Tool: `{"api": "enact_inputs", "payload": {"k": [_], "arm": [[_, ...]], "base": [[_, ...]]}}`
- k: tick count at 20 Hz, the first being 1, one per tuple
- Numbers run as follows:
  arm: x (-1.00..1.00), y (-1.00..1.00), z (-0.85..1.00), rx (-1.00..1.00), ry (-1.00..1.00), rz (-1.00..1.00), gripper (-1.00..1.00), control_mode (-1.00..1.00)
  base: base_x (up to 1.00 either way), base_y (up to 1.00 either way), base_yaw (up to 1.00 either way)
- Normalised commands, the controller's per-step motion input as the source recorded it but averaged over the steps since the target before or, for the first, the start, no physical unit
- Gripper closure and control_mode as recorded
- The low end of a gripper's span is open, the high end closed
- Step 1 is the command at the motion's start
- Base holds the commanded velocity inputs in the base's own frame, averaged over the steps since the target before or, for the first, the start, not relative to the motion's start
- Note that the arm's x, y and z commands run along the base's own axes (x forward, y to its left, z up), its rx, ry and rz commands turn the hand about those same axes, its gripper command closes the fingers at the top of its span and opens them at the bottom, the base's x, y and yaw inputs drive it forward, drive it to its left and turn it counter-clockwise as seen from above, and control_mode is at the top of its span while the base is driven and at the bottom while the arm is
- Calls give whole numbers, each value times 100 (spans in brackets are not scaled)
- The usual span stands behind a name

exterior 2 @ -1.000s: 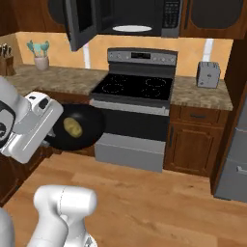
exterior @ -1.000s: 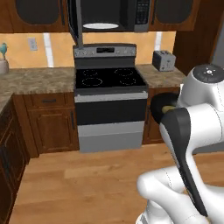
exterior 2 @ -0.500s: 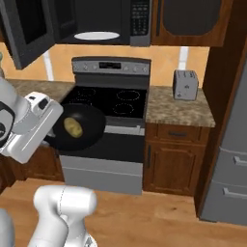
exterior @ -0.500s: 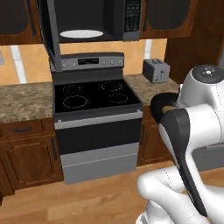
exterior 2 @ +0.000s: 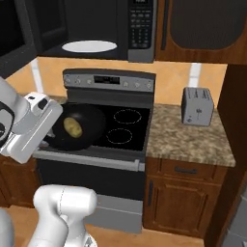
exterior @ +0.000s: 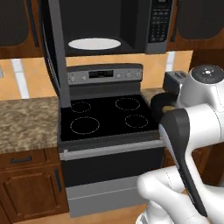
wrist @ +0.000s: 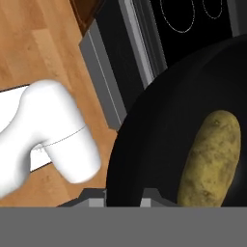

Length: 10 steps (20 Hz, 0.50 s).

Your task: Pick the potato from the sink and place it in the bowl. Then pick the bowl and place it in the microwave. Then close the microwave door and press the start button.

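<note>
— Two steps look done or under way: the potato [exterior 2: 73, 126] already lies in the bowl [exterior 2: 91, 126], and I'm carrying that bowl toward the microwave [exterior: 109, 26].

— Where is everything just now?

— I'm holding the bowl in the air at the front edge of the black stove [exterior 2: 123, 128], tilted toward the camera on my right, with the potato resting inside it. The microwave hangs above the stove, its door [exterior: 54, 52] swung wide to the left, and a white plate [exterior: 94, 43] lies on its floor.

— And your fingers?

— My gripper [wrist: 124, 195] is nearly closed, pinching the bowl's rim; in the hand view the black wall rises between my two tips (the tips themselves barely show at the bottom).

— What does the next move ask of you?

— I reckon a lift up to the cavity's height, levelling the bowl so the potato doesn't roll out, then sliding it in over the plate while clearing the open door.
</note>
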Motion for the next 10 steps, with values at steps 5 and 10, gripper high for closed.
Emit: {"api": "enact_inputs", "payload": {"k": [5, 10], "arm": [[0, 0, 0, 0, 0, 0, 100, 100], [0, 0, 0, 0, 0, 0, 100, 100]], "base": [[79, 43, 8], [14, 34, 0]]}}
